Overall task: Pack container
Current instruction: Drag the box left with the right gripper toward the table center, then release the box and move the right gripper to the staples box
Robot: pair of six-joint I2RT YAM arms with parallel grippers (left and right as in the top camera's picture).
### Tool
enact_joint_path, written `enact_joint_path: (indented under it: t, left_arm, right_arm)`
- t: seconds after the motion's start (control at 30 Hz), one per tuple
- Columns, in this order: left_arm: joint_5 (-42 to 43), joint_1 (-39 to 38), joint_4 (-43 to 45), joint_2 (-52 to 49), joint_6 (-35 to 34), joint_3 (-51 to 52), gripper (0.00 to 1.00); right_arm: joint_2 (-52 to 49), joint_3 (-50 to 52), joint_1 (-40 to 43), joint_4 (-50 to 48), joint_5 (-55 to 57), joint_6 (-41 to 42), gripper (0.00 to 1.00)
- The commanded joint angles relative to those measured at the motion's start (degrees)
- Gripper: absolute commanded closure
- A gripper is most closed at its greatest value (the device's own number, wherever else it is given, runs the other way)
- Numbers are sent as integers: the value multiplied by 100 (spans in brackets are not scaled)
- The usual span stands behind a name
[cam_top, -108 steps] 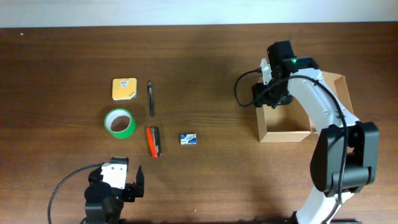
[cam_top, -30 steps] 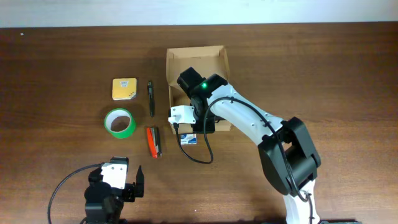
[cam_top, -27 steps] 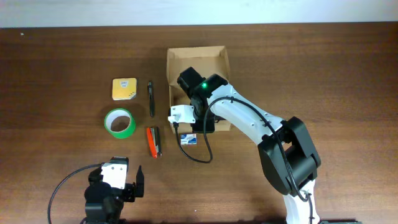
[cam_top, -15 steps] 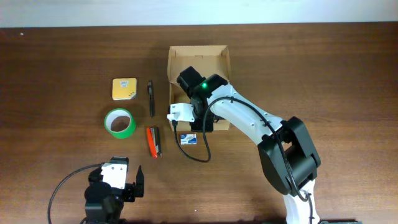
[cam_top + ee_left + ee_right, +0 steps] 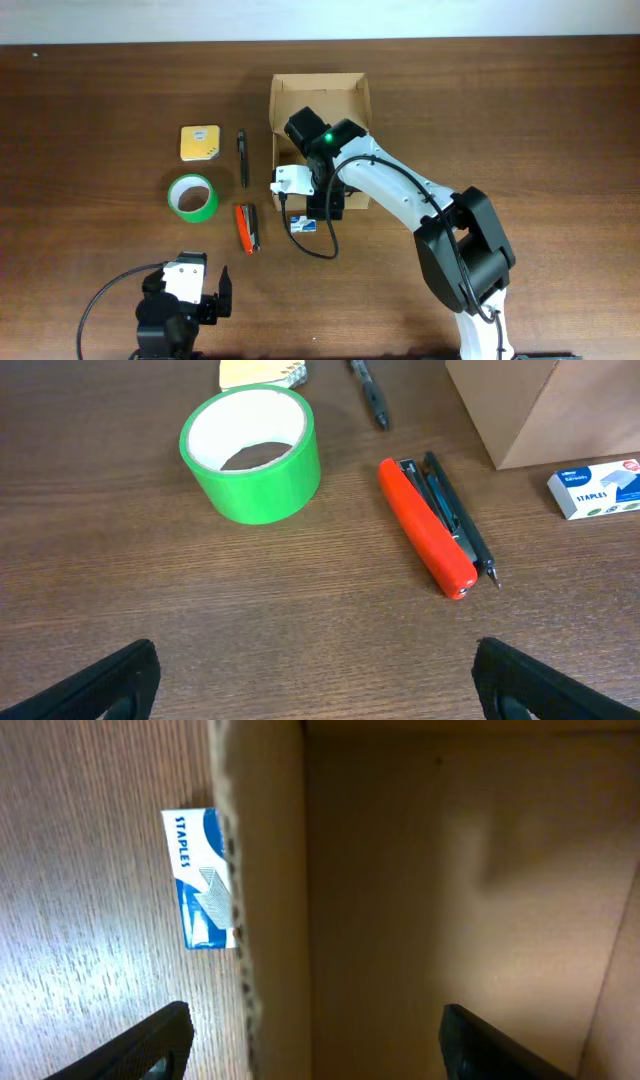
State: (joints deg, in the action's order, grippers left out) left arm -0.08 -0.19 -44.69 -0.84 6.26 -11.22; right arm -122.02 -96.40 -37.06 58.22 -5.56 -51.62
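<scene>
The container [image 5: 320,82] is an open tan cardboard box in the middle of the table, lid flap at its far side. My right gripper [image 5: 326,205] hangs over its near wall. In the right wrist view the right gripper [image 5: 315,1040] is wide open, one finger outside the box [image 5: 450,870] and one inside, gripping nothing. A blue-and-white staples box [image 5: 303,225] [image 5: 203,880] lies just outside that wall. My left gripper [image 5: 188,285] [image 5: 315,680] is open and empty at the table's front left.
Left of the container lie a black pen [image 5: 242,157], a yellow sticky-note pad [image 5: 200,142], a green tape roll [image 5: 192,197] [image 5: 252,465] and a red stapler [image 5: 246,227] [image 5: 425,540]. The right arm's cable loops near the staples box.
The container, at the far right 3.6 s ago, now stands in the middle beside the small items, with the right arm over it. In the last second it shifted only slightly right.
</scene>
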Motion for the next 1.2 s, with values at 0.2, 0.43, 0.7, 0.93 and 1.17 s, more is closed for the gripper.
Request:
enact_joint_path:
  t: [0.2,0.43,0.7,0.93,1.17]
  left_arm:
    - [-35,35,15,55,72,22,1]
    - [-35,35,15,55,72,22,1]
    - [-35,35,15,55,72,22,1]
    - [-35,35,15,55,72,22,1]
    - [-35,35,15,55,72,22,1]
  right_arm:
    - [-44,-186,-15,2,557,155,15]
    - [223,-973,-17,319,651,916,11]
    - [1099,-1784,-59,1416,623,2579,1]
    - [2129,-1613,-466,2133,498,3425,1]
    - [3154,280,-1200,1565,505,3910,1]
